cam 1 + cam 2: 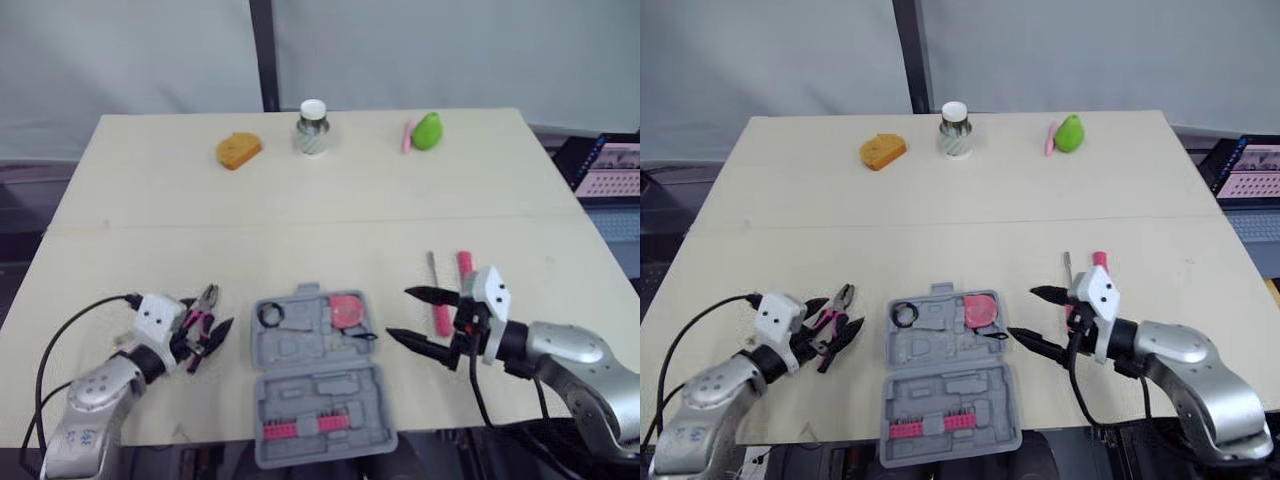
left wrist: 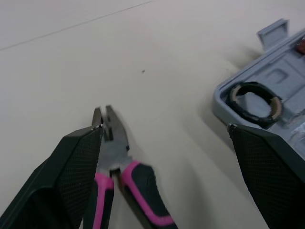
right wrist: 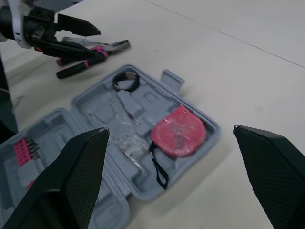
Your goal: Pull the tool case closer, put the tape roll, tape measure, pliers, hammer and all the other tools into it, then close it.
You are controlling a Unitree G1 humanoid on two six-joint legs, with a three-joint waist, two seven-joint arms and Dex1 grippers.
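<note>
1. Spread wide, my left pincer (image 1: 208,342) straddles the pink-and-black-handled steel pliers (image 2: 114,160), which lie on the beige table (image 1: 300,200) left of the case.
2. My right pincer (image 1: 399,313) gapes wide, holding nothing, just right of the opened grey plastic tool case (image 1: 320,385).
3. A round red tape measure (image 1: 346,310) and a black tape roll (image 1: 270,315) sit in the case's far half.
4. A slim pink-handled tool (image 1: 441,320) lies beside my right pincer.

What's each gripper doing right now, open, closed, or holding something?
Left gripper: open, empty, at the pliers.
Right gripper: open, empty.
</note>
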